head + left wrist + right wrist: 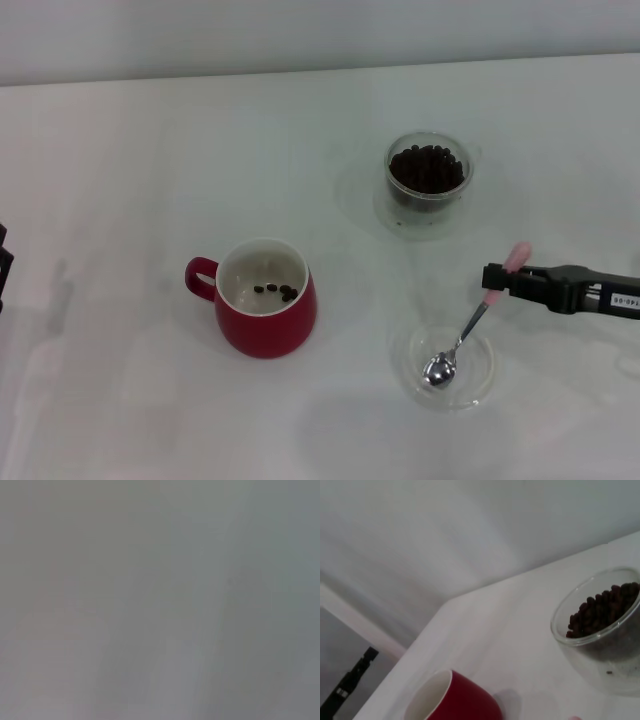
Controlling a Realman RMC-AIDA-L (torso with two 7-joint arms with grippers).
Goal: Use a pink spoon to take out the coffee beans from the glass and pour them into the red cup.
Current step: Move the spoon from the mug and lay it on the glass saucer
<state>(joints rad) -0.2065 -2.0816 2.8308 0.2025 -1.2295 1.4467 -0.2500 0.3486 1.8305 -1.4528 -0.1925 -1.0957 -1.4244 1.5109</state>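
Head view, white table. Right gripper reaches in from 3 o'clock, its fingers pinched narrow on the pale handle of the pink spoon; the spoon slants down toward 7 o'clock and its metal bowl sits in a shallow clear saucer at roughly 5 o'clock of the scene, looking empty of beans as far as can be made out. The glass stands at about 1 o'clock from table centre, well apart from the saucer and directly beyond it, heaped with coffee beans close to the rim. The red cup sits near centre toward 7 o'clock, loop handle pointing to 9 o'clock, white inside showing only a small cluster of beans on its floor. Right wrist view confirms the near-full glass and one side of the cup's red wall, with no beans visible there. Left arm: only a dark edge at 9 o'clock of the head view, parked; its pincer is not in view, and the left wrist view gives only a grey blank. Judgement on progress: a few beans already lie in the cup, so some transfer appears done, but the glass holds nearly its whole load, so the bulk of the job is left. With the spoon low in the saucer, either a fresh scoop is about to start or the spoon is being set down; cannot tell which
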